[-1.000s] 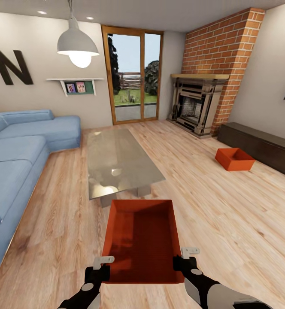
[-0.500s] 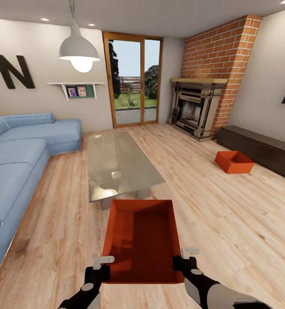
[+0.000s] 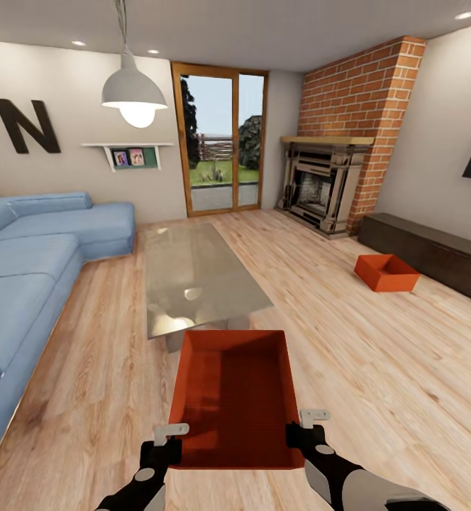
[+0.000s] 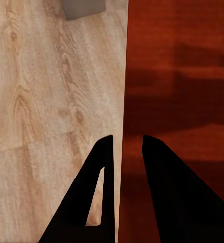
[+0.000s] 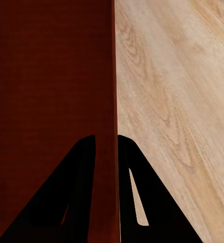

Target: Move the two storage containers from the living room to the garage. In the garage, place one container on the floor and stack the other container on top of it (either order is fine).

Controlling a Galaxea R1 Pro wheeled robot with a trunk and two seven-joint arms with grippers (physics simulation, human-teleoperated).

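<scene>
Gripping the nearer storage container (image 3: 234, 397) by its two long side walls, the left gripper (image 3: 166, 441) and the right gripper (image 3: 301, 430) are holding it low in front of the robot over the light wood-plank floor (image 3: 377, 369) of the living room. Its long axis is running straight away from the robot, its open top is facing up, and its far end is pointing at the glass coffee table (image 3: 193, 273) just beyond. In the left wrist view the dark fingers (image 4: 162, 202) are straddling the orange-red wall (image 4: 121, 126), one inside and one outside, clamped on it; the right wrist view is showing the same for the right fingers (image 5: 132, 182) on the opposite wall (image 5: 115, 91). Both arms are running out of the head view's bottom edge. The second storage container (image 3: 386, 272) is sitting on the floor well apart, just before a long dark low cabinet (image 3: 434, 254) and near the brick fireplace (image 3: 328, 181); its long axis is hard to judge. A blue sofa (image 3: 30, 262) is being cut off at the left edge.
</scene>
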